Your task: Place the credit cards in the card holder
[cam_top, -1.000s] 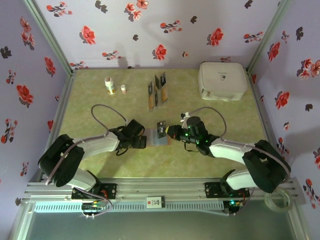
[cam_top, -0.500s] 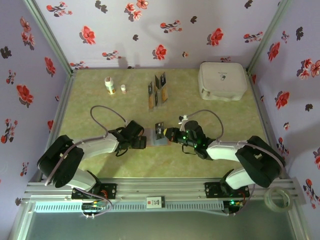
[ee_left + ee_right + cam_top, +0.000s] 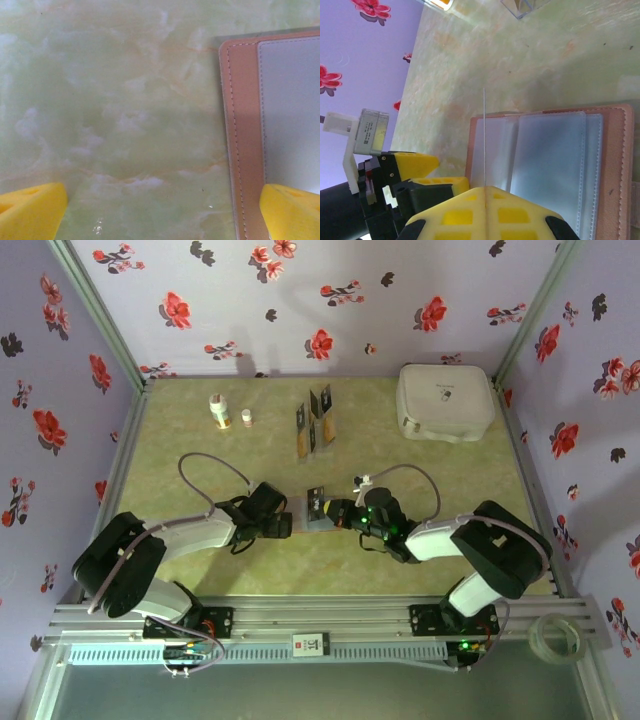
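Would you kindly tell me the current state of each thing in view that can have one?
card holder, open flat, pockets up
credit card, gripped on edge over the card holder
right pincer, shut on the credit card
left pincer, open wide, one finger at the card holder's edge
card rack, upright, holding cards
white case, closed
two bottles, upright

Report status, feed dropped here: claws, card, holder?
Left claw open at card holder edge. Right claw shut on credit card, edge-on over holder pockets. Nothing blocking.
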Robot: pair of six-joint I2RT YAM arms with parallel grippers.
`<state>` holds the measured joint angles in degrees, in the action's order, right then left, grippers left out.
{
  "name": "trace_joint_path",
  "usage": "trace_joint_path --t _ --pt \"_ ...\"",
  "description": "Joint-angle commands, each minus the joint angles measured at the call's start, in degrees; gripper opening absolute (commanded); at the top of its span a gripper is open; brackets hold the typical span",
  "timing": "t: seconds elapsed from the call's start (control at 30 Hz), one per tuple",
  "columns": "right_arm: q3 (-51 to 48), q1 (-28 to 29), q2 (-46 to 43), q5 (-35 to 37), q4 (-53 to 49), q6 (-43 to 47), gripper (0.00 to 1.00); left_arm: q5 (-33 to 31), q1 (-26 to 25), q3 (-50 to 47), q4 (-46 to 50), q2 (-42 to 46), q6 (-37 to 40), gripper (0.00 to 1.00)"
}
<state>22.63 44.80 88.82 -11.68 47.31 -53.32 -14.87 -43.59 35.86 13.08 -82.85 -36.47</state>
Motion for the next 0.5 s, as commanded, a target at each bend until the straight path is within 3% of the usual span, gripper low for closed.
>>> trace_joint_path --t 0.0,0.47 --pt "-1.0 0.7 1.5 2.1 5.0 -1.4 0.00 -1.1 0.4 -1.4 2.5 0.5 -1.7 1.00" --pt "-1.8 1.2 6.3 2.2 11.2 -3.3 0.00 -1.1 0.4 -1.6 2.4 0.2 -1.8 1.00"
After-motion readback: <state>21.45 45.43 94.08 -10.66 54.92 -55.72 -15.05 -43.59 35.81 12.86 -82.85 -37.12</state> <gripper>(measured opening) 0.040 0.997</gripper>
